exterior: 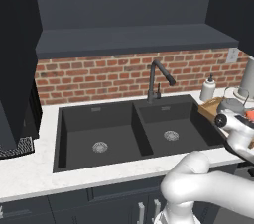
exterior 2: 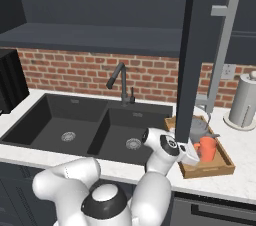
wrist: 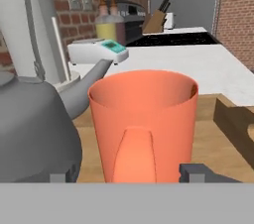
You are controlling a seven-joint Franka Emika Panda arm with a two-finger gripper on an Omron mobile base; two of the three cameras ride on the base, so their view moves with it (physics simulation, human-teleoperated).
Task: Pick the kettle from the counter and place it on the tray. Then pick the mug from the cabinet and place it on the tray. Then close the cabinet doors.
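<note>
My gripper (wrist: 131,172) stands with its jaws apart, one tip on each side of the orange mug (wrist: 144,124), which sits upright on the wooden tray (exterior 2: 218,167) with its handle toward me; I cannot tell whether the tips touch it. Just beside the mug on the same tray sits the grey kettle (wrist: 34,129), spout toward the mug. The tray rests on the white speckled counter (exterior 2: 240,177), right of the black double sink (exterior: 134,129) and its dark faucet (exterior: 158,80). A red brick wall (exterior: 99,77) backs the counter. Above, a cabinet door (exterior 2: 192,55) hangs open, its silver bar handle (exterior 2: 220,55) facing out.
</note>
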